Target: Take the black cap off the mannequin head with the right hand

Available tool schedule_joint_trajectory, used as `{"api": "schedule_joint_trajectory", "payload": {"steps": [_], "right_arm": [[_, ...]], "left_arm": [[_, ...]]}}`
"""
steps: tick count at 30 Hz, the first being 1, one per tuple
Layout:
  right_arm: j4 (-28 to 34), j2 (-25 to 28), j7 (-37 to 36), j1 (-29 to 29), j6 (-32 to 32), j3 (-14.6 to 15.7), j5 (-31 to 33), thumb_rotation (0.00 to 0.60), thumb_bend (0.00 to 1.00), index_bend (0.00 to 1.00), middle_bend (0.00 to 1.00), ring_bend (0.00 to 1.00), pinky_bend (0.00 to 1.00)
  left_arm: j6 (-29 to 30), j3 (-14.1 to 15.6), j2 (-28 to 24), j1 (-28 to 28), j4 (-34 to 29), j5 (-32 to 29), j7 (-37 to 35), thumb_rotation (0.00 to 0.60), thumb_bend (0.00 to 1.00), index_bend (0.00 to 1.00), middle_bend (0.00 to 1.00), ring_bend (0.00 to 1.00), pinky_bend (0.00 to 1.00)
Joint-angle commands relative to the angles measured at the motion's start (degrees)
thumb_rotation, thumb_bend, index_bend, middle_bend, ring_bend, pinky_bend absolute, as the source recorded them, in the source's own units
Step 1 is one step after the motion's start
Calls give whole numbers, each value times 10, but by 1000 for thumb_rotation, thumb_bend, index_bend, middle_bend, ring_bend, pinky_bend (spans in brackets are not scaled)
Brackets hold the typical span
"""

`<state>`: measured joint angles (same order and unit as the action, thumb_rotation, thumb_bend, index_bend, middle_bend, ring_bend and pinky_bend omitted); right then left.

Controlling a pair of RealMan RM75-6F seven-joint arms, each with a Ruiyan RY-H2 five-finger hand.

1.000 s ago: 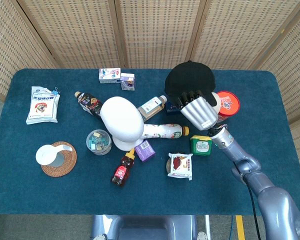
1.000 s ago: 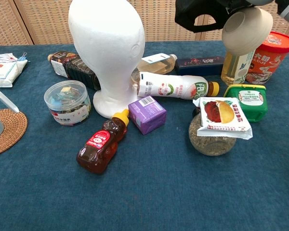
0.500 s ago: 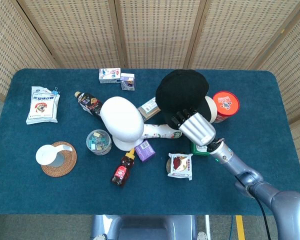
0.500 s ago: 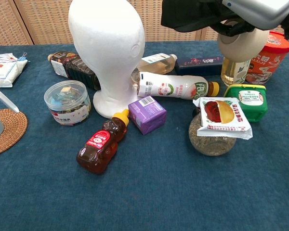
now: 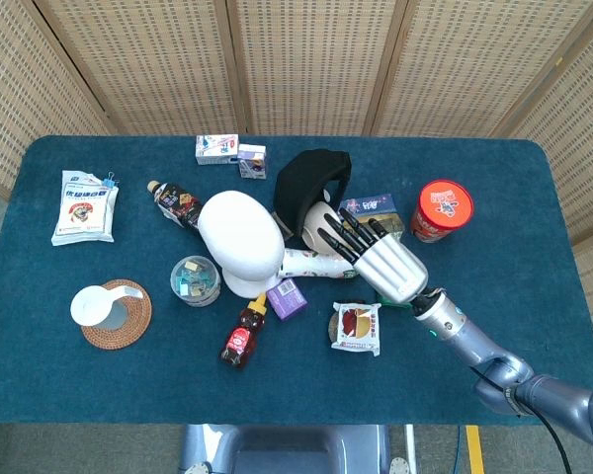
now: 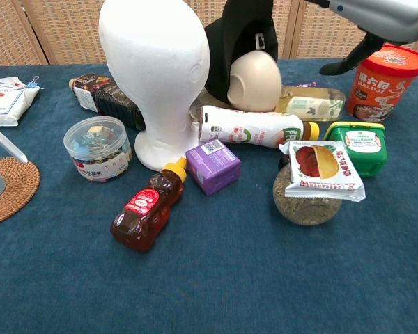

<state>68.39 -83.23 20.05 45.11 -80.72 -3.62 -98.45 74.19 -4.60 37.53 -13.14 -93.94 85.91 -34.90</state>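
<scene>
The white mannequin head (image 5: 239, 237) (image 6: 157, 62) stands bare at the table's middle. The black cap (image 5: 311, 183) (image 6: 240, 35) sits just right of it, draped over a cream round object (image 6: 254, 82) and leaning toward the head. My right hand (image 5: 376, 255) hovers in front of and to the right of the cap. Its fingers (image 5: 336, 232) are spread apart and hold nothing. In the chest view only the hand's underside (image 6: 376, 14) shows at the top right, apart from the cap. The left hand is out of both views.
A red-orange cup (image 5: 441, 207) stands right of the hand. A green box (image 6: 355, 142), a snack packet (image 5: 357, 326), a lying white bottle (image 6: 254, 129), a purple box (image 5: 287, 296) and a honey bottle (image 5: 239, 341) crowd the middle. A coaster with a white cup (image 5: 114, 311) lies at the left.
My right hand swung left with the cap, then let it go and spread its fingers. The cap and the cream object now sit beside the mannequin head. A yellow bottle lies tipped over.
</scene>
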Motion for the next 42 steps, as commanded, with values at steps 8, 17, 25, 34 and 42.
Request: {"api": "schedule_joint_trajectory", "payload": {"steps": [8,17,25,34,42], "right_arm": [[34,49,6,-21,-10,-19,12,600,0,4,70,102,407],[45,96,-6,-84,-56,-22,40,600,0,15,65,104,398],[72,127,-37,-168,-88,-12,93,600,0,67,81,124,422],[79,151,-56,-253,-90,16,143,600,0,74,85,110,309],[178,164,-22,-327,-115,34,179,600,0,25,11,39,216]], "left_arm": [[0,1,0,-1,0,2,-1,600,79,0,0,0,55],[14,4,-1,6,0,10,2,600,79,0,0,0,55],[32,11,6,18,0,19,13,600,79,0,0,0,55],[64,20,45,44,7,11,68,600,79,0,0,0,55],[158,36,127,94,20,45,147,600,79,0,0,0,55]]}}
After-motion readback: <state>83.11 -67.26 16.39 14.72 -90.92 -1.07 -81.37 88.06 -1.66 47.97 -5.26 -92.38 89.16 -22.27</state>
